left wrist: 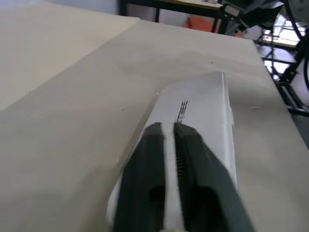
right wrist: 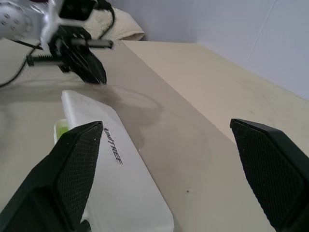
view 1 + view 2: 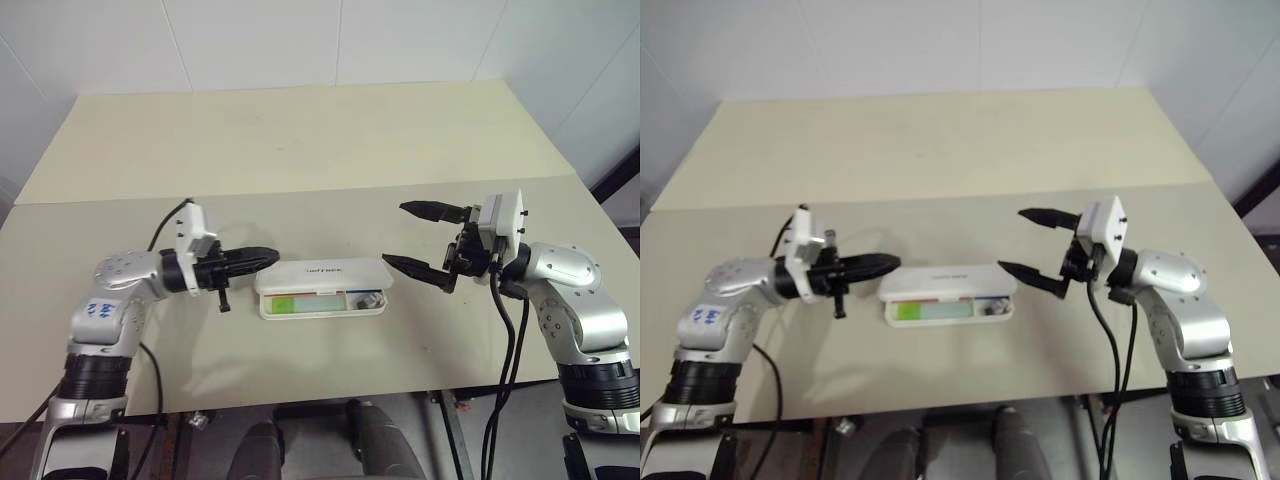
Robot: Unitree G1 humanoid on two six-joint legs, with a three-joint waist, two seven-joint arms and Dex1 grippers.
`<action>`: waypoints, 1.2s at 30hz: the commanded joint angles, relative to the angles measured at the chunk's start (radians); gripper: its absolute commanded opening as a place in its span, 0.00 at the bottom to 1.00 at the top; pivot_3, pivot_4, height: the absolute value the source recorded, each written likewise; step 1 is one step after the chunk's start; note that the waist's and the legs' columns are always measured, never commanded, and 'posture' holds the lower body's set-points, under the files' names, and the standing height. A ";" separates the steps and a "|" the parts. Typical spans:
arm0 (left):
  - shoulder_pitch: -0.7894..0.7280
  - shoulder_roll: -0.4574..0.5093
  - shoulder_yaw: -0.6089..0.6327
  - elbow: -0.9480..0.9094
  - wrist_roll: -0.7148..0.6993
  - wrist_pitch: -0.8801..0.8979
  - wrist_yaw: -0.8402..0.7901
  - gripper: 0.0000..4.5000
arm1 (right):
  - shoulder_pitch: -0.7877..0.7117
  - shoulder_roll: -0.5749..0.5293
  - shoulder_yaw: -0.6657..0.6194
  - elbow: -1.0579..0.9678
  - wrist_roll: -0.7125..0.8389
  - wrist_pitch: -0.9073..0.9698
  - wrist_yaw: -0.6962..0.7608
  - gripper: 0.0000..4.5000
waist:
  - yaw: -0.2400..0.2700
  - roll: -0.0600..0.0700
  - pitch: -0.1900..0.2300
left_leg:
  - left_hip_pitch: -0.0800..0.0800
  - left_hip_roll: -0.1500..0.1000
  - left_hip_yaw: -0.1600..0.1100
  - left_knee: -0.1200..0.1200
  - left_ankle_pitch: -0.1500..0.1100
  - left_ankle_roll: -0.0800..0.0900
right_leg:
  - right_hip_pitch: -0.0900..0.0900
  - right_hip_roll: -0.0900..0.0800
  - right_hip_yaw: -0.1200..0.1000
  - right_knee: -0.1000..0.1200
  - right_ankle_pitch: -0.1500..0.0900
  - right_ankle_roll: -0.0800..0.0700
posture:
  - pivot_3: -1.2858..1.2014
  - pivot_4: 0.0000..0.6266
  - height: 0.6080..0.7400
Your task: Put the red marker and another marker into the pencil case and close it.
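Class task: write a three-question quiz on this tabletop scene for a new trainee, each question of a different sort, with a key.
1. True or false: the pencil case lies between the two grippers.
2. Which gripper has its fingers spread wide? A) left gripper B) right gripper
3. Fill in: the flat item visible through the case's front gap has a ____ end.

Key: 1 true; 2 B; 3 green.

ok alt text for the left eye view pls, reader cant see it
A white pencil case lies on a beige table between two robot arms, its lid partly lowered with a flat green-and-pale item visible inside. The left gripper sits at the case's left end, nearly closed and empty; the right gripper hangs wide open just off its right end.
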 commanded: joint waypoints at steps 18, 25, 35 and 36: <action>-0.108 -0.091 -0.122 0.085 0.062 -0.159 -0.036 0.13 | -0.002 -0.013 -0.050 -0.002 -0.004 -0.032 0.009 1.00 | -0.001 0.000 0.000 | 0.000 0.000 0.000 0.000 0.000 0.000 | 0.000 0.000 0.000 -0.001 0.000 0.000 | 0.52 0.24 1.00; -0.126 -0.082 -0.159 0.118 0.092 -0.195 -0.075 0.01 | 0.014 -0.017 -0.058 -0.020 -0.001 -0.032 0.005 1.00 | 0.001 0.000 0.000 | 0.000 0.000 0.000 0.000 0.000 0.000 | 0.000 0.000 0.000 -0.001 0.000 0.000 | 0.52 0.24 1.00; -0.154 -0.103 -0.238 0.204 0.211 -0.266 -0.061 0.01 | 0.039 -0.087 -0.040 -0.164 0.061 0.028 0.077 1.00 | 0.003 0.000 0.000 | 0.000 0.000 0.000 0.000 0.000 0.000 | 0.000 0.000 0.000 -0.001 0.000 0.000 | 0.52 0.24 1.00; -0.157 -0.107 -0.247 0.211 0.221 -0.275 -0.062 0.01 | 0.042 -0.092 -0.041 -0.171 0.070 0.036 0.081 1.00 | 0.003 0.000 0.000 | 0.000 0.000 0.000 0.000 0.000 0.000 | 0.001 0.000 0.000 -0.001 0.000 0.000 | 0.52 0.24 1.00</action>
